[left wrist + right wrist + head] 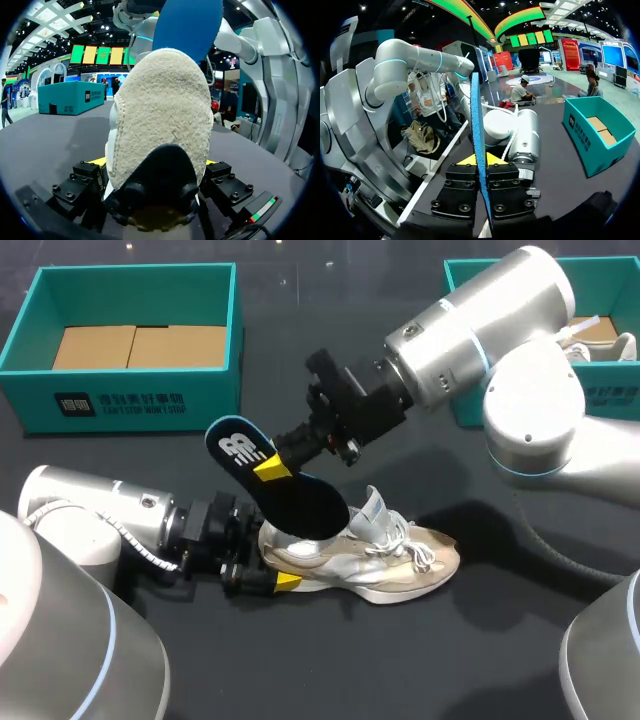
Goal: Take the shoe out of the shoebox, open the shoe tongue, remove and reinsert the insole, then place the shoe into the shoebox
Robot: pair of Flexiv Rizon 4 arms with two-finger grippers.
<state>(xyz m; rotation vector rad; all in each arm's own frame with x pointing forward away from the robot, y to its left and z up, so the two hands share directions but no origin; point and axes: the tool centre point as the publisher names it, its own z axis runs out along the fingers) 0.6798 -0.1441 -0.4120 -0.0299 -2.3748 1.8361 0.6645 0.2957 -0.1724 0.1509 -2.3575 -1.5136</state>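
a: why is the left gripper (278, 572) clamped on the heel of the shoe (400, 565)?
b: probably to pin it to the table (400, 670). the toe points away ahead of its fingers.
a: and the right gripper (272, 468)?
b: its fingers are squeezed onto the insole (300, 502), which sits edge-on between them with its far end at the shoe's opening. the shoebox (130, 390) waits well apart.

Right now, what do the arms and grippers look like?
The left arm and right arm are silver-grey rounded tubes with light-blue rings at the joints. A white coiled cable runs along the left arm. The left gripper and right gripper are black, blocky, bolted, with yellow tips.
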